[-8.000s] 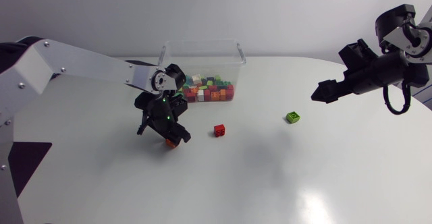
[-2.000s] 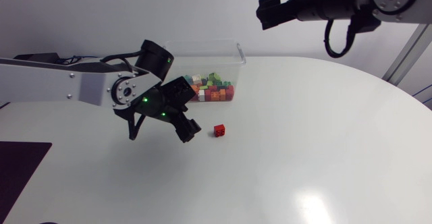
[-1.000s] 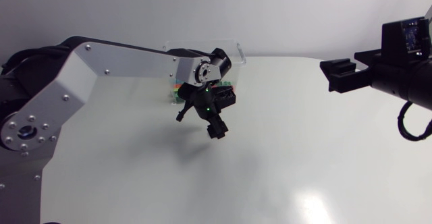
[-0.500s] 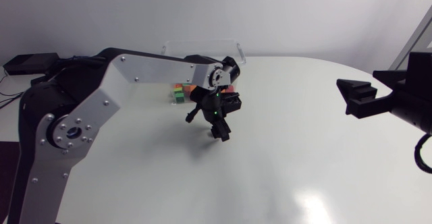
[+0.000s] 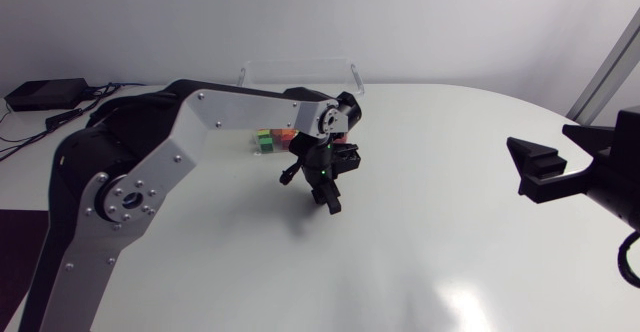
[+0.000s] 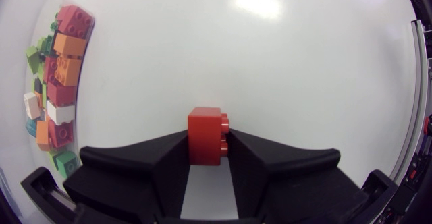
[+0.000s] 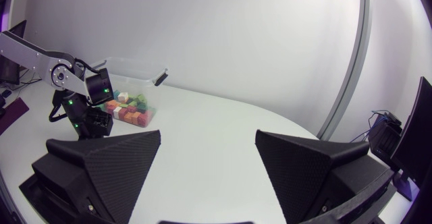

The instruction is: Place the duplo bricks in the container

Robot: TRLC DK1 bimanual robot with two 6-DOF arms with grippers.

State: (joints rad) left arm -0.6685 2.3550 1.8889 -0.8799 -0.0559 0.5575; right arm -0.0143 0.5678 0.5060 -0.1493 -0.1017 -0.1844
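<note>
A red duplo brick [image 6: 204, 126] stands on the white table, studs to the side, with my left gripper [image 6: 207, 142] shut on it, one finger against each side. From overhead the left gripper [image 5: 328, 198] points down at mid-table and hides the brick. Just behind it stands the clear container [image 5: 300, 76], with several coloured bricks [image 5: 268, 138] showing past the arm. In the left wrist view those bricks [image 6: 57, 82] lie off to one side of the gripper. My right gripper [image 7: 208, 158] hovers open and empty at the table's right side [image 5: 537, 168].
The left arm's silver links [image 5: 240, 112] stretch across the table's left half and over the front of the container. White tabletop [image 5: 440, 222] lies bare between the two grippers. From the right wrist, the container [image 7: 135, 82] sits far ahead beside the left arm.
The left gripper has closed on the red brick and shifted slightly right. The right arm has drifted a little higher and further right.
</note>
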